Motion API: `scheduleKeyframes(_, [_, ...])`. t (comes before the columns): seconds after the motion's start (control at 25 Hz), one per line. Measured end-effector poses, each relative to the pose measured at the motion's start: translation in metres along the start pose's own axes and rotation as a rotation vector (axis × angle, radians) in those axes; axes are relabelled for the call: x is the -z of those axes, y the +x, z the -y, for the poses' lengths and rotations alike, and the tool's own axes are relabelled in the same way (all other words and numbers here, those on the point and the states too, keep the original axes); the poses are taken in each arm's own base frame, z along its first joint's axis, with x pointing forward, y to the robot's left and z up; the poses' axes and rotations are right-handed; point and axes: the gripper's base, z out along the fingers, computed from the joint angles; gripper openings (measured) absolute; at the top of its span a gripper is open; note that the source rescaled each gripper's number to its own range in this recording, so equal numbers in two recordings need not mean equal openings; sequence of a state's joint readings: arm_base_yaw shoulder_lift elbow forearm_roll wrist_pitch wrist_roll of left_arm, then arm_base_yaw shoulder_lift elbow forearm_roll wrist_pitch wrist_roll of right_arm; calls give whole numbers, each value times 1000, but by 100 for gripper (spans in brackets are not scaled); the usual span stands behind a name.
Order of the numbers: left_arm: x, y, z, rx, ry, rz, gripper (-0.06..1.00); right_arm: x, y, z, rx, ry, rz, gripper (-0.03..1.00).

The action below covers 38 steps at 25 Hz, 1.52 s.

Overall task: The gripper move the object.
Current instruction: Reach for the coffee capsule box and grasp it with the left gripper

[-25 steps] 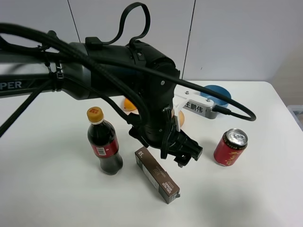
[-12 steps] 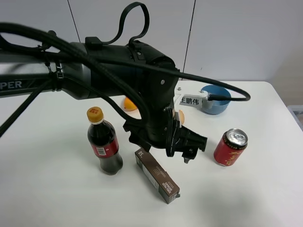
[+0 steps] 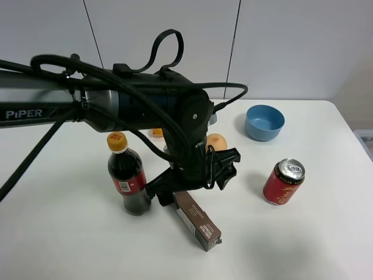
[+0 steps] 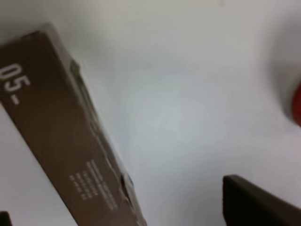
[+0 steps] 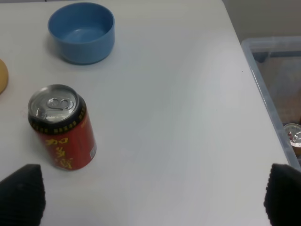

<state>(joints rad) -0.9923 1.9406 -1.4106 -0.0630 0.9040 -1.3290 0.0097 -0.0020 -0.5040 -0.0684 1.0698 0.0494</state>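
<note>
The object, a long dark-brown carton (image 3: pixel 197 220) with white print, lies flat on the white table in front of the cola bottle. My left gripper (image 3: pixel 191 178), a black claw on the thick PIPER arm, hangs low over the carton's far end, its jaws spread wide. In the left wrist view the carton (image 4: pixel 61 136) lies between the fingers, close to one side. One fingertip (image 4: pixel 254 202) shows, and the other barely shows at the frame's corner. My right gripper (image 5: pixel 153 197) is open and empty, above the table near the red can; it is out of the exterior view.
A cola bottle (image 3: pixel 128 178) with a yellow cap stands just left of the carton. A red can (image 3: pixel 282 182) stands to the right, also in the right wrist view (image 5: pixel 61 127). A blue bowl (image 3: pixel 265 121) and an orange (image 3: pixel 217 142) sit behind. A clear bin (image 5: pixel 277 94) lies beyond the table's edge.
My left gripper has turned and come down a little, staying over the carton's far end. The carton, bottle and can have not moved.
</note>
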Motion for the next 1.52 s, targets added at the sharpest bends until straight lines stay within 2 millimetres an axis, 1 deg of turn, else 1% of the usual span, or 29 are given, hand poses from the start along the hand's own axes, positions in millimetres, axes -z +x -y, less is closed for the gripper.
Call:
scheduleKeyframes(0.2, [0,-3,2,17,29,14,79,0,0,0,0,0,0,100])
scheduleKeyframes(0.28, [-4,-5,2,13,25,30,79,0,0,0,0,0,0,100])
scheduleKeyframes(0.4, [-18,-10,0,13,-10,42,79,0,0,0,0,0,0,100])
scheduleKeyframes(0.52, [-33,-11,-2,21,-46,30,79,0,0,0,0,0,0,100])
scheduleKeyframes(0.72, [-45,-10,-4,30,-69,16,79,0,0,0,0,0,0,100])
scheduleKeyframes(1.16, [-62,-15,3,3,-7,56,79,0,0,0,0,0,0,100])
scheduleKeyframes(1.52, [-64,-18,2,-10,-8,61,79,0,0,0,0,0,0,100])
